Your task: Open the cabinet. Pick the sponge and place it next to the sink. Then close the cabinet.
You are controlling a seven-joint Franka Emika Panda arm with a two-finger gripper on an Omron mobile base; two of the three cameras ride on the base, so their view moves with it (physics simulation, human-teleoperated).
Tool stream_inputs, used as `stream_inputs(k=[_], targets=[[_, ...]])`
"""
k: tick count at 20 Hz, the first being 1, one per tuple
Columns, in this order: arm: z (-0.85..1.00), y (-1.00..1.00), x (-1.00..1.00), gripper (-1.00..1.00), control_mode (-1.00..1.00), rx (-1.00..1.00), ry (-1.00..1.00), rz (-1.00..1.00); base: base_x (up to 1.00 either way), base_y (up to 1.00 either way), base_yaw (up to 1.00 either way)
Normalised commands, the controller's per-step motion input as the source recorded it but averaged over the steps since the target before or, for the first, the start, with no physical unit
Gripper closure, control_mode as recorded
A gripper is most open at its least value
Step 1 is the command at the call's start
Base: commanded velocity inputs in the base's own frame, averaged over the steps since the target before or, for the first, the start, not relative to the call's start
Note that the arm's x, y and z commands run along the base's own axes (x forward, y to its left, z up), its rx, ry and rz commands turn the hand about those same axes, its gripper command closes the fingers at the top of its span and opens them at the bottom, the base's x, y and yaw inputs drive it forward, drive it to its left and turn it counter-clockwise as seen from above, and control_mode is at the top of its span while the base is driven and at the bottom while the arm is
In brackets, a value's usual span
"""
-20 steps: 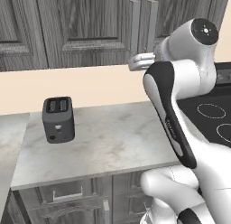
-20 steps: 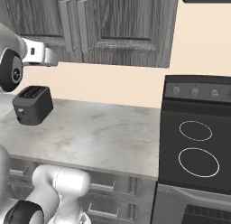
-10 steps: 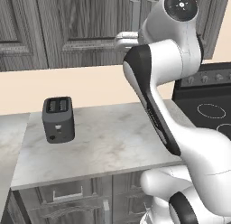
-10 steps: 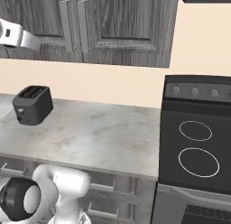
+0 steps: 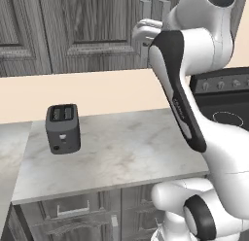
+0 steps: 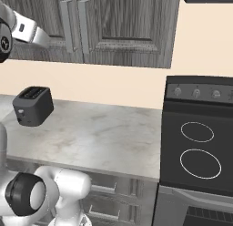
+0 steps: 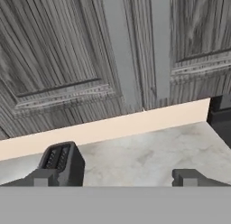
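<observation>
Grey-wood cabinet [image 6: 113,29] stays closed; arm has swung up toward it.

Glossy white rounded arm [image 5: 194,45] with a black inset panel running along its long link (faint grey lettering on it, too small to read), dark grey ring joints, and two small dark fingertips [image 7: 45,178].

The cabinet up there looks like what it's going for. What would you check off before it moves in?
1. Cabinet doors shut, not yet opened: ok as a start.
2. Handles in the hand view, straight ahead: ok.
3. Jaws wide open, holding nothing: ok.
4. Gripper on a handle: not ok, it hangs short of the doors.
5. Toaster low on the counter, away from the doors' swing: ok.
6. Sponge inside: cannot tell, doors hide it.
</observation>
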Motion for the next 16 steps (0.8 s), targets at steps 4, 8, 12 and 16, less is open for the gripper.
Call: stream_inputs(k=[4, 8, 12, 16], targets=[[0.00, -0.36, 0.39, -1.00, -1.00, 0.06, 0.00, 0.00, 0.00, 0.00, 0.00], [0.00, -0.18, 0.36, -1.00, -1.00, 0.00, 0.00, 0.00, 0.00, 0.00, 0.00], [-0.03, 0.00, 0.20, -1.00, -1.00, 0.00, -0.05, 0.07, 0.00, 0.00, 0.00], [-0.23, 0.00, 0.01, -1.00, -1.00, -0.01, -0.26, 0.11, 0.00, 0.00, 0.00]])
